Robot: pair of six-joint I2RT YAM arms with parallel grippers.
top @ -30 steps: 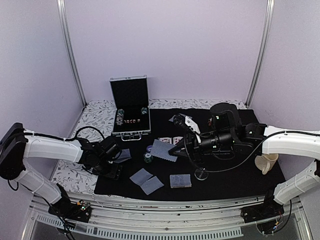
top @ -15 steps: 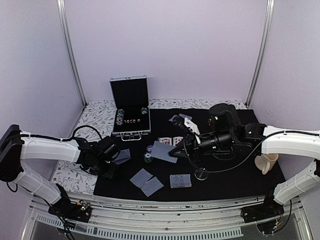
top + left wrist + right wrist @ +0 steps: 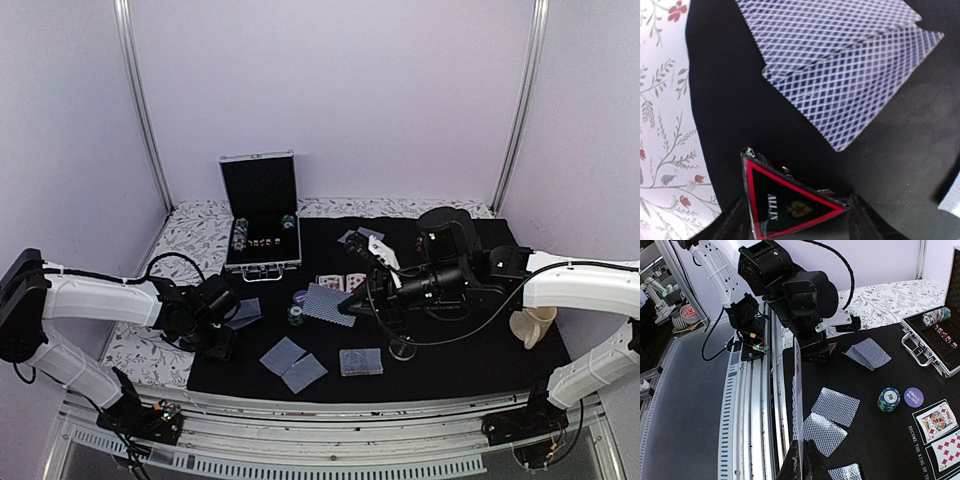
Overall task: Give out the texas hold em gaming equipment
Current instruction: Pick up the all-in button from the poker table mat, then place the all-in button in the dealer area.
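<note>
My left gripper (image 3: 799, 222) is shut on a red-edged black triangle marker (image 3: 790, 202), which is tilted just above the black mat (image 3: 730, 115), beside two overlapping face-down cards (image 3: 855, 65). In the top view this gripper (image 3: 221, 336) is at the mat's left edge. My right gripper (image 3: 802, 460) is shut on a stack of playing cards (image 3: 797, 390), seen edge-on and held over mid-mat (image 3: 328, 302). A green chip stack (image 3: 889, 399) and a purple "small blind" disc (image 3: 913, 396) lie on the mat. More face-down cards (image 3: 283, 352) (image 3: 361, 361) lie near the front edge. A clear disc (image 3: 403, 349) lies nearby.
An open aluminium case (image 3: 262, 225) with chips and dice stands at the back left. Two face-up cards (image 3: 342, 282) sit on the mat's printed rectangles. A pale cup (image 3: 532, 326) is at the right. A floral cloth (image 3: 665, 125) borders the mat, and metal rails (image 3: 750, 405) run along the front.
My left wrist has shifted slightly towards the mat's left edge. The right arm and its held cards have barely moved.
</note>
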